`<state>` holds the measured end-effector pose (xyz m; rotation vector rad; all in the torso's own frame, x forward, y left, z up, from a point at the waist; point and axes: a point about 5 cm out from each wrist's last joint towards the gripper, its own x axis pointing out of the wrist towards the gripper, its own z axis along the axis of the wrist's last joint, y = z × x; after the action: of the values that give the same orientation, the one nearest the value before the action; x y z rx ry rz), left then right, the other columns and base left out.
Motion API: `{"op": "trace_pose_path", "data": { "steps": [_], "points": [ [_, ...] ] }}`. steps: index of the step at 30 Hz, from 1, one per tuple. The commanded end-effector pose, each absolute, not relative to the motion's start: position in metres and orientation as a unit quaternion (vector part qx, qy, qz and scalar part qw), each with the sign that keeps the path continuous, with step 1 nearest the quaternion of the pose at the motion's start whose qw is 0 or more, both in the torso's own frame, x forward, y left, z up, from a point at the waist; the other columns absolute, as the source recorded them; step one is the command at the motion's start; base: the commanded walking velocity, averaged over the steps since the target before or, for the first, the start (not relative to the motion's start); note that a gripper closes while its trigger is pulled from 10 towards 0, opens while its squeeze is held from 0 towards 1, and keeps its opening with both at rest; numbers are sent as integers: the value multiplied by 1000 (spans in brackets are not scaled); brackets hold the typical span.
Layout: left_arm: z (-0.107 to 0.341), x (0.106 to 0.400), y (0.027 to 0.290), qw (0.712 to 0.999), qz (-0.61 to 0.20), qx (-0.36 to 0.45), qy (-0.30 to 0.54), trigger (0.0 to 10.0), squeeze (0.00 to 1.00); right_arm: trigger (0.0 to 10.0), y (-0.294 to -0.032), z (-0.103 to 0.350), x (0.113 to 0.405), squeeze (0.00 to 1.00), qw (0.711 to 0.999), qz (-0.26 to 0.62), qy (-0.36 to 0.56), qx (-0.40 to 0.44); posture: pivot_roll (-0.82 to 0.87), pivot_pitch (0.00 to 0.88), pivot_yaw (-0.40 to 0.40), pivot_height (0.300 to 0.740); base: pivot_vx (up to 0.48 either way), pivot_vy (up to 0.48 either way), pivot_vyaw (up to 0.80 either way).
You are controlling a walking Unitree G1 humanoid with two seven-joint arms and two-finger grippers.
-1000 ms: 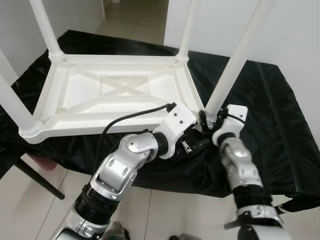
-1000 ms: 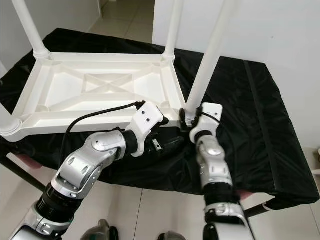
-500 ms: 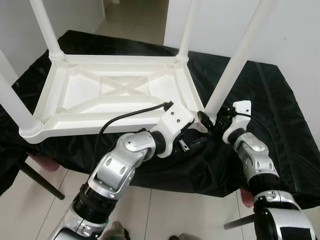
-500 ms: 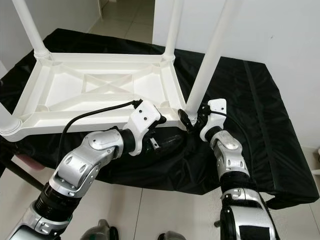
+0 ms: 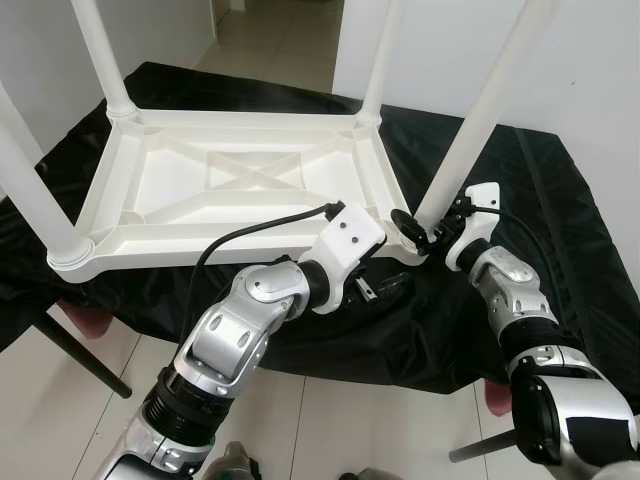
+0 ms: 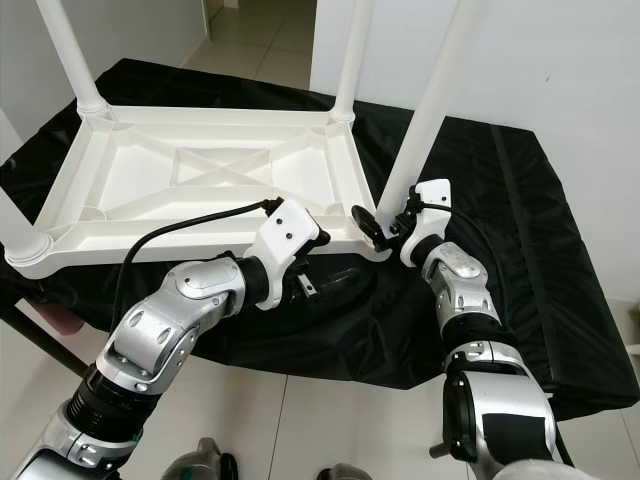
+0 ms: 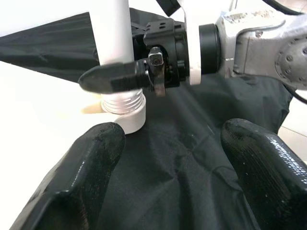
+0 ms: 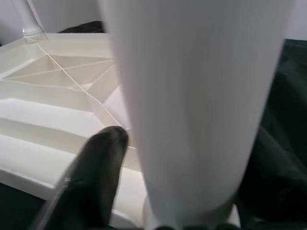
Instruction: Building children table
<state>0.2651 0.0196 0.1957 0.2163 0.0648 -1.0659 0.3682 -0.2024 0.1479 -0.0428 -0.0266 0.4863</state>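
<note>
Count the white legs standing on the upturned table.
4: near-left corner leg, far-left leg, far-right leg, and near-right leg, where the right tool sits at its base.

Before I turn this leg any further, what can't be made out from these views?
- Right gripper: its far finger is behind the near-right leg in the left wrist view, so the grip is unconfirmed.
- Thread at the leg's base: some turns show; how much is seated is hidden by the socket.
- Leg tops: cut off by the eye views' upper edge.
- Left gripper: dark against the black cloth.

A black cloth (image 5: 560,200) covers the stand on a pale tiled floor (image 5: 330,420)
</note>
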Motion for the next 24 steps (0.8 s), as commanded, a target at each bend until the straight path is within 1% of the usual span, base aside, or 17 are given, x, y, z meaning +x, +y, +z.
{"op": "trace_pose_path", "data": {
  "steps": [1,2,12,13,14,17,19,24],
  "points": [
    [198,264,18,854,-510,103,30,10000,0,863,-204,146,367,0,969,247,-7,-28,68,4,-37,740,0,0,0],
    [197,263,18,853,-510,103,31,10000,0,0,-207,143,367,0,968,250,3,-34,68,4,-37,740,0,0,0],
    [196,262,17,852,-512,102,33,10000,0,0,-216,131,360,0,966,253,27,-41,65,5,-39,740,0,0,0],
    [196,261,16,852,-513,101,33,10000,0,10000,-219,128,358,0,969,243,29,-30,63,5,-38,740,0,0,0],
    [196,261,16,852,-513,101,33,10000,0,10000,-219,128,358,0,969,243,29,-30,63,5,-38,740,0,0,0],
    [195,260,16,851,-515,99,35,10000,0,10000,-221,126,358,0,975,222,20,4,61,5,-38,740,0,0,0],
    [195,260,16,851,-515,99,35,10000,0,10000,-221,126,358,0,975,222,18,7,61,5,-38,740,0,0,0],
    [194,259,14,849,-518,99,37,10000,0,10000,-216,128,359,0,981,191,1,13,51,7,-35,740,0,0,0]
  ]
}}
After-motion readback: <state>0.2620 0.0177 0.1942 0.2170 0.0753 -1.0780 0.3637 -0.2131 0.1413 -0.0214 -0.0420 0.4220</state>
